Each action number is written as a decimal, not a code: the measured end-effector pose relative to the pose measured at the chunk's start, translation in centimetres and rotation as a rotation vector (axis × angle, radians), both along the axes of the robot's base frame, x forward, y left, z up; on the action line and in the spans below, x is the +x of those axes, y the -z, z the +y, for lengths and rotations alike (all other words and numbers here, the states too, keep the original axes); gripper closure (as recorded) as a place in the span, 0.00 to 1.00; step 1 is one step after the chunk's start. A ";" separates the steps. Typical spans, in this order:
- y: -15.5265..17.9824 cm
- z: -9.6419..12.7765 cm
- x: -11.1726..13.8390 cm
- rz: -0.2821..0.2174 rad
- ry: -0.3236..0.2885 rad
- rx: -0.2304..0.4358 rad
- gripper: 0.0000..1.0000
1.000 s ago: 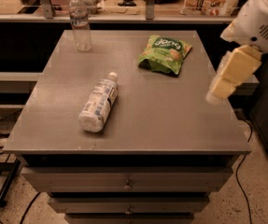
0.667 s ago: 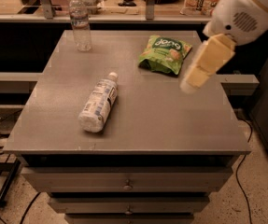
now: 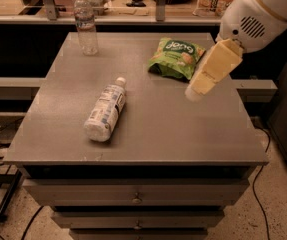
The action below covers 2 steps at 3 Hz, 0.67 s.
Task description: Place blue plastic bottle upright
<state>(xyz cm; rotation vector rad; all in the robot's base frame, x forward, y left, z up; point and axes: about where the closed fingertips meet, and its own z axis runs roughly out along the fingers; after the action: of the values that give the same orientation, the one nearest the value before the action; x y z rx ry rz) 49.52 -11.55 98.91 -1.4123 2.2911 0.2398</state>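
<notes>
Camera view: blue plastic bottle (image 3: 105,111) lies on its side, left of centre on the worktop (image 3: 183,134). The tool (image 3: 197,90) hangs over the right side beside a green snack bag (image 3: 175,59); whether it is open cannot be told. A nudge could roll the bottle toward the left edge, though bare worktop surrounds it.
</notes>
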 end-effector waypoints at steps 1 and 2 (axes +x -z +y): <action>1.9 3.1 0.7 0.099 0.066 0.051 0.00; 3.4 6.3 1.8 0.178 0.113 0.075 0.00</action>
<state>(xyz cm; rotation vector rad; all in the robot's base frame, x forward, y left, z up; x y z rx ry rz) 51.32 -5.24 95.54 -1.2649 2.4680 0.4278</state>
